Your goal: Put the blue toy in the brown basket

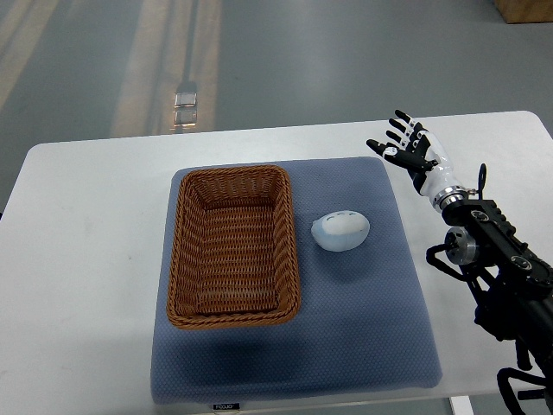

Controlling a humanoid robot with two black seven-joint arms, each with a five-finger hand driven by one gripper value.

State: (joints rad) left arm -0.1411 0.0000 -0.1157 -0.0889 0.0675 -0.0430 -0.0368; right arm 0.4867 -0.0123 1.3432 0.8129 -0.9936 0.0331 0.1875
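Right robot hand (412, 149) raised, fingers spread, holding nothing, blue toy (340, 231) beside brown basket (233, 245)

Pretty much nothing readable here

Only print I can spot is a tiny dark tag (225, 405) sewn on the near edge of the blue mat (363, 346), left of center. There's pale lettering on it, but it's way too small and blurry to make out. No other labels, numbers or signs anywhere.

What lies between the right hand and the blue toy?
Nothing but bare blue mat; the top view shows a clear stretch from the right hand to the blue toy.
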